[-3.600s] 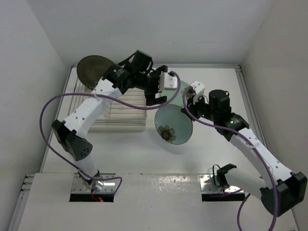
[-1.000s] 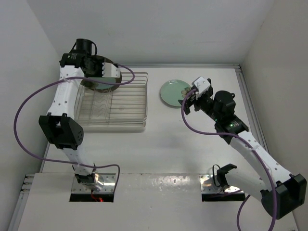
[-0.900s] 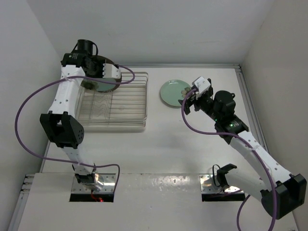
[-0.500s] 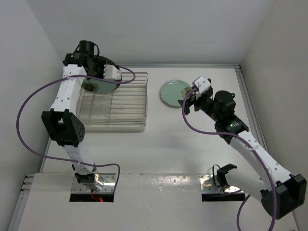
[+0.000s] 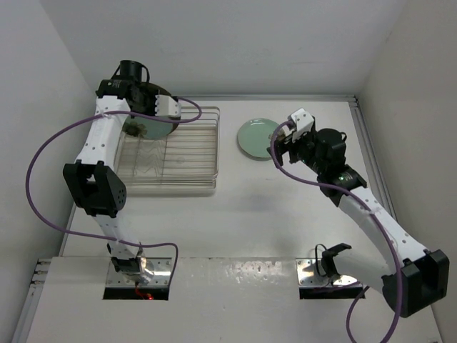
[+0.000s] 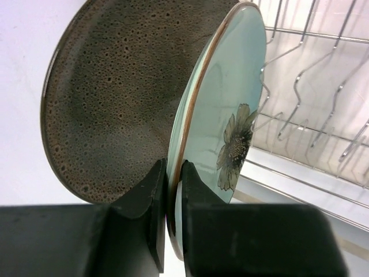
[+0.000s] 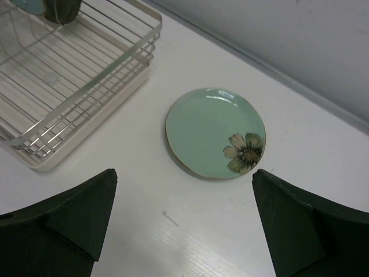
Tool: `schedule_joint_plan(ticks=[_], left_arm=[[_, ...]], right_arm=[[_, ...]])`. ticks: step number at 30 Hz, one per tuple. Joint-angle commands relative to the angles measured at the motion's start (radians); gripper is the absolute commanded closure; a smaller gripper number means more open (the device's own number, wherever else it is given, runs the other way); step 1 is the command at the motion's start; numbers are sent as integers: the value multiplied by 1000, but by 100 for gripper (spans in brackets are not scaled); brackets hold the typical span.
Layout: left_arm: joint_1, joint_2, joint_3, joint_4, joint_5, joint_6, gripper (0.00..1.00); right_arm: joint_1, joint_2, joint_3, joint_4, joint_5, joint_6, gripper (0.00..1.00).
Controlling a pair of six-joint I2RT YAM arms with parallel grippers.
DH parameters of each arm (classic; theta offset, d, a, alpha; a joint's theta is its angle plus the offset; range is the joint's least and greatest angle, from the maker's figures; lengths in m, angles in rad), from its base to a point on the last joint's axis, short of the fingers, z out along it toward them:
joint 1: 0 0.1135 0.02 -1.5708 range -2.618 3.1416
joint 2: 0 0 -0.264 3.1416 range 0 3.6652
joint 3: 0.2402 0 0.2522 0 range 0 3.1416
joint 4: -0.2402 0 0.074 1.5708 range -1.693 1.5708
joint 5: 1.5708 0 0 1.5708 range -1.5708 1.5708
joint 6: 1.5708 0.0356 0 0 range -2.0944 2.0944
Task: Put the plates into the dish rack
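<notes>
White desk (image 5: 285, 207) carries the silver wire dish rack (image 5: 187, 150). Dark brown plate (image 6: 109, 98) stands on edge at the rack's far-left corner. Just beside it, toward the rack's middle, a mint plate (image 6: 230, 104) with a brown flower is also upright; cannot tell if the two touch. Second mint plate (image 7: 214, 131) lies flat on the desk, right of the rack and apart from it. Left tool (image 6: 171, 170) is clamped on the upright mint plate's rim. Right tool (image 7: 183, 176) hovers right of the rack near the flat plate, fingers wide apart, holding nothing.
</notes>
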State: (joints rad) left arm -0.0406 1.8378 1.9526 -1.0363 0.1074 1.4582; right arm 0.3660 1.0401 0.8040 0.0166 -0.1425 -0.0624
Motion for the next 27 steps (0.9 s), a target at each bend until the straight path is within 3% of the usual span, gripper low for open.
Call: schedule_joint_plan(ticks=[1,11,14,19,21,22,26,27], left_arm=[[-7,51,-21,245,-9,44,87],[-16,100,-34,268,-9,194,84],[-25,100,-18,278,-9,180,78],[-25,68,8,324,0,104,34],[-25,46,8,343,0,79,26],[-25,23,8,358,0,47,18],[-25,-9,48,358,0,-73,14],[-25,-29,58,358,0,-99,14]], right_arm=[[-33,46,73,-49,14,100,0],[-45,37,29,40,-71,105,0],[-48,41,27,37,-75,110,0],[-79,72,29,45,-72,160,0],[-113,125,46,40,-74,232,0],[-122,139,61,39,-69,255,0],[-226,251,90,78,-43,455,0],[-275,320,95,85,-33,569,0]])
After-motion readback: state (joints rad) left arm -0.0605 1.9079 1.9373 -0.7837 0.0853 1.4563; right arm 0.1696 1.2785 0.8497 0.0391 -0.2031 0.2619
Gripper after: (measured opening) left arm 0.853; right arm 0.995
